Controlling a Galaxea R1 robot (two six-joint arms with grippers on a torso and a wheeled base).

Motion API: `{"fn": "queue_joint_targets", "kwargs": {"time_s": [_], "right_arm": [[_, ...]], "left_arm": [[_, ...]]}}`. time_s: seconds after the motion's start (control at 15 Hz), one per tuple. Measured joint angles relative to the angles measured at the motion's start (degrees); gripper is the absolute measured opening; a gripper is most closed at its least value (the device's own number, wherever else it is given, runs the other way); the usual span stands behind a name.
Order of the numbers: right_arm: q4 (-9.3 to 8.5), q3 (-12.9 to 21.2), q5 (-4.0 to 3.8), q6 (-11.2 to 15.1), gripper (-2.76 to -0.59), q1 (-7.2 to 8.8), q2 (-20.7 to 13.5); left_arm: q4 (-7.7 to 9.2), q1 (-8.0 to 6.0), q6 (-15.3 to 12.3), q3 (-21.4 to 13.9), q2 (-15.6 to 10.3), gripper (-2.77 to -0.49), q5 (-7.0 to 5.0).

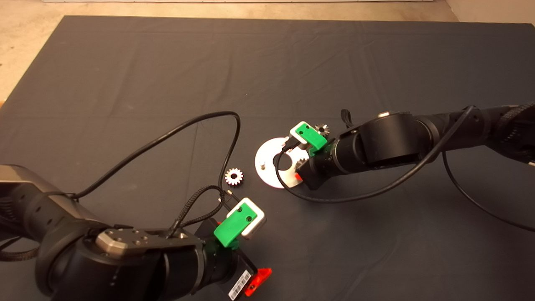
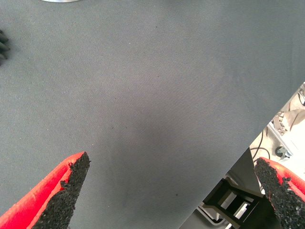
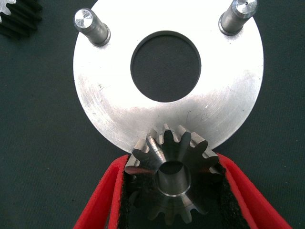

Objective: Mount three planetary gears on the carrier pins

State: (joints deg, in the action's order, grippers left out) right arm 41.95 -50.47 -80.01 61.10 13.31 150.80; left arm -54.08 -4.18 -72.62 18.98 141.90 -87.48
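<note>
Right hand (image 3: 174,191) reaching in over the near edge of the carrier plate (image 3: 119,114), pinching a planetary gear (image 3: 172,177) between its two black pads (image 3: 138,200). Dark steel, that held gear, with blunt teeth all round and a plain centre hole; flat face up toward the wrist camera, bore axis standing upright, roughly square to the plate. Sits at the plate's rim, overlapping it; whether threaded on a pin or only held above cannot be told, since the stud there is hidden.

Plate flat on the table (image 1: 125,83): round, bright silver, large central hole. Two carrier pins (image 3: 92,26) in plain sight on its far side, short studs standing upright, both bare.

Second gear (image 1: 234,177) lying flat on the mat, just beside the plate on the left arm's side, pale and shiny, hole upward. Third gear (image 1: 322,129) beyond the right hand's green body, darker, close by the plate's edge.

Left hand (image 2: 171,191) low at the table's near edge, well apart from the plate, fingers spread wide, nothing between them.
</note>
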Motion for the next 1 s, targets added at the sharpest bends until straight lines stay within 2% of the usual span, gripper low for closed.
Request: {"fn": "queue_joint_targets", "kwargs": {"time_s": [0.6,1.0], "right_arm": [[-0.05,-0.08,0.07,-0.02,-2.33,-0.94,0.15],[-0.05,-1.15,0.37,-1.76,-2.33,-0.75,0.35]], "left_arm": [[0.0,-0.01,0.0,0.0,0.0,-0.75,0.0],[0.0,-0.01,0.0,0.0,0.0,-0.75,0.0]]}}
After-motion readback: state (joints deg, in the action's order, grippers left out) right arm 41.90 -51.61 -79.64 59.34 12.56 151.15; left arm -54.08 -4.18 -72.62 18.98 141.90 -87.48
